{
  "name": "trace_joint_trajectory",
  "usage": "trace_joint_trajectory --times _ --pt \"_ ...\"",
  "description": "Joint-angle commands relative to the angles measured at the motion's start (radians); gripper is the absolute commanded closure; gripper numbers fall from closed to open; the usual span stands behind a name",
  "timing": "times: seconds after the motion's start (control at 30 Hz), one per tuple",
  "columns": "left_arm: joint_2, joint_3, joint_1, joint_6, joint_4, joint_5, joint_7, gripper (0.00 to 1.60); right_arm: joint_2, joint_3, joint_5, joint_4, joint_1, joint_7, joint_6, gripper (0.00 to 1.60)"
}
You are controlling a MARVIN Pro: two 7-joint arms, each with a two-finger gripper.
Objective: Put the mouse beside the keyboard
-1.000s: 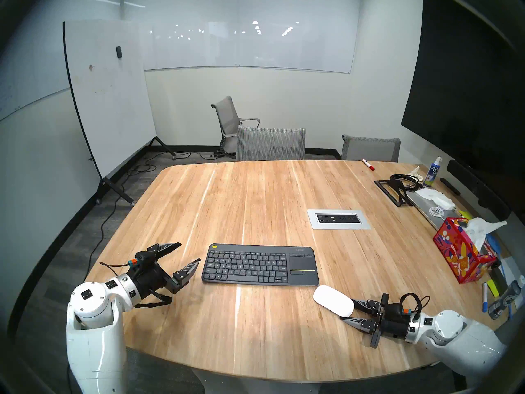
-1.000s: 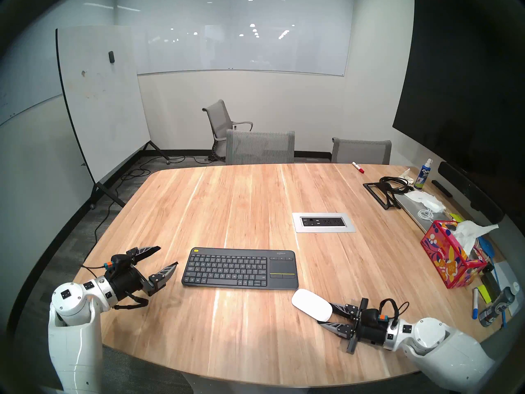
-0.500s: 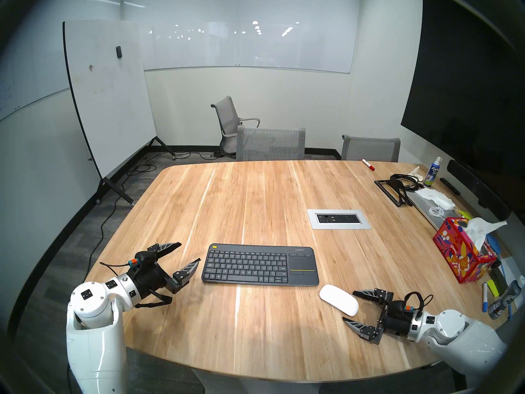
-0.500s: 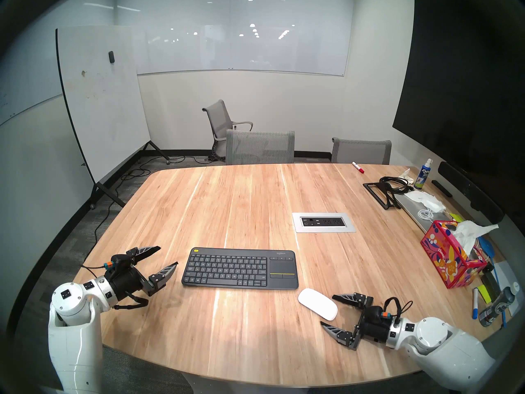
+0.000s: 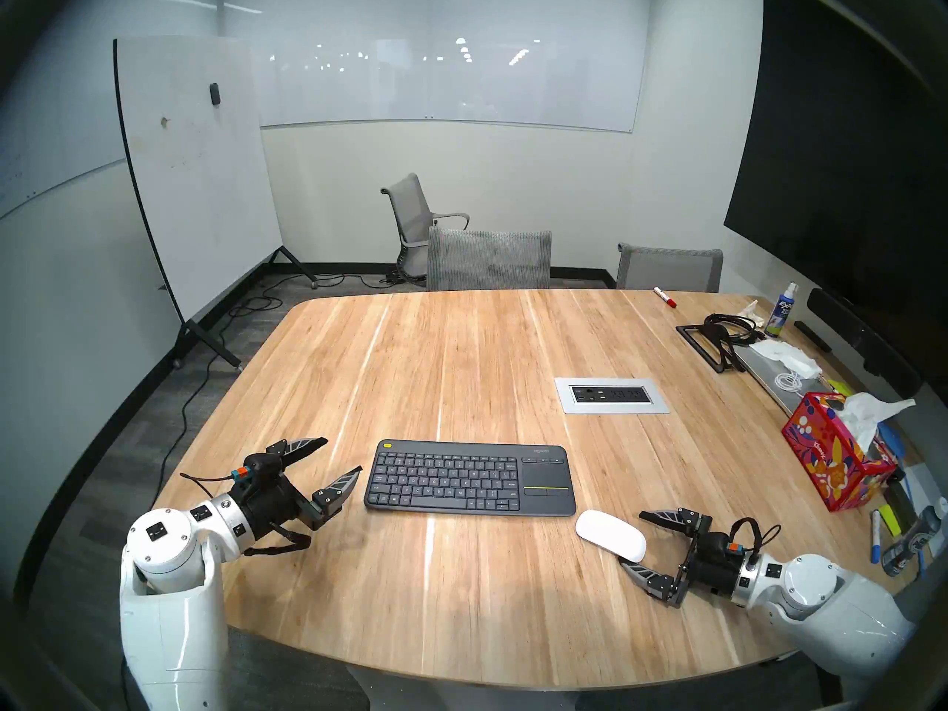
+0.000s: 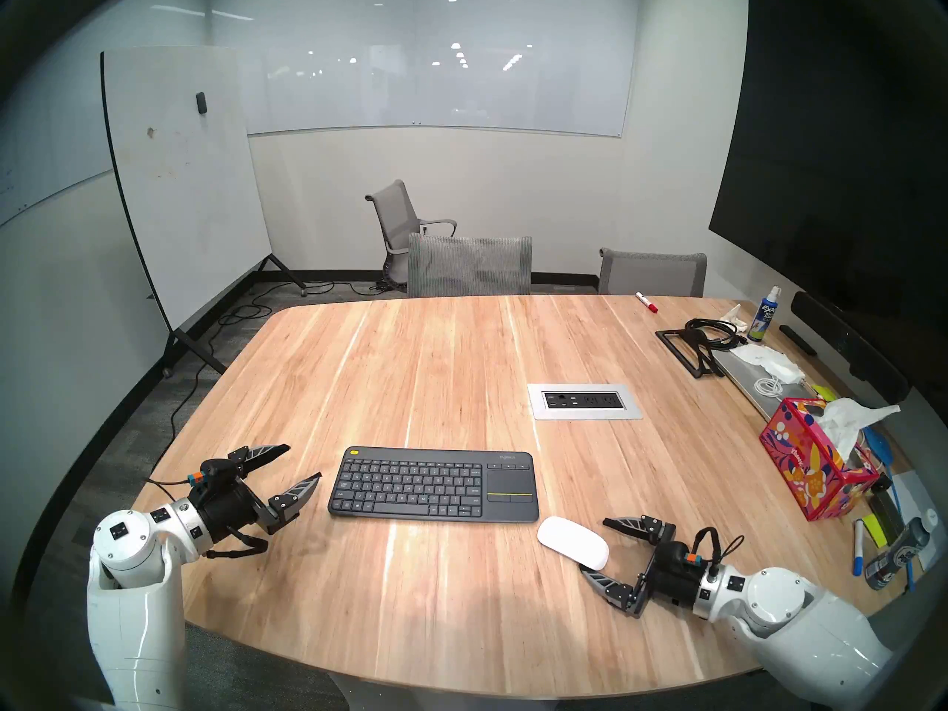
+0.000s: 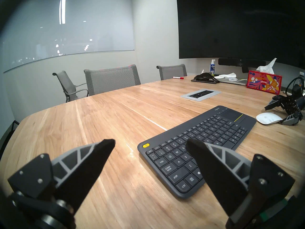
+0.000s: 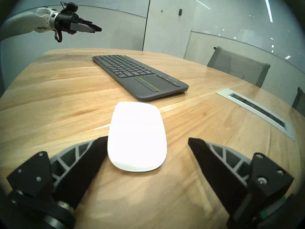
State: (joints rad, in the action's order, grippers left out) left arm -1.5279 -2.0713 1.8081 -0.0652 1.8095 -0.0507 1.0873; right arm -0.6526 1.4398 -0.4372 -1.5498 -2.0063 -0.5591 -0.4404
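- Right gripper [image 8: 146,141]: jaws spread wide, gripping nothing. It sits low over the table [image 5: 461,356], pointed toward the keyboard [image 5: 469,477].
- Right gripper fingers [image 8: 85,159]: the mouse lies between them. In the right wrist view one finger sits against the mouse's side, and whether it actually touches cannot be told; the other finger is clear of the mouse with bare wood between.
- Mouse [image 5: 610,534]: white, glossy, low-domed. It rests flat on the table just beside the keyboard's touchpad end, near the front corner on the robot's right, with a narrow gap between the two.
- Keyboard: dark grey, lying flat in front of the robot, yellow button at its far left corner, yellow line across the touchpad.
- Left gripper [image 5: 341,457]: jaws wide apart, holding nothing, raised above the table just left of the keyboard.
- Outlet panel [image 5: 611,395]: silver frame, set into the table beyond the keyboard.
- Tissue box [image 5: 833,461]: red, patterned, near the right table edge, well apart from the mouse.
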Motion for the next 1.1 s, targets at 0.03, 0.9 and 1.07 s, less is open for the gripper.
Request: trace_joint_trajectory --times 0.03,0.9,1.07 --pt "-0.001 -0.002 0.002 -0.001 0.022 0.000 -0.001 0.00 -0.024 0.002 0.071 -0.014 -0.005 0.090 0.028 0.00" --pt "-0.001 -0.002 0.002 -0.001 0.022 0.000 -0.001 0.00 -0.108 -0.013 0.113 -0.087 -0.001 0.287 0.151 0.00" --pt "-0.001 -0.002 0.002 -0.001 0.022 0.000 -0.001 0.00 -0.099 -0.008 0.135 -0.093 -0.010 0.304 0.154 0.00"
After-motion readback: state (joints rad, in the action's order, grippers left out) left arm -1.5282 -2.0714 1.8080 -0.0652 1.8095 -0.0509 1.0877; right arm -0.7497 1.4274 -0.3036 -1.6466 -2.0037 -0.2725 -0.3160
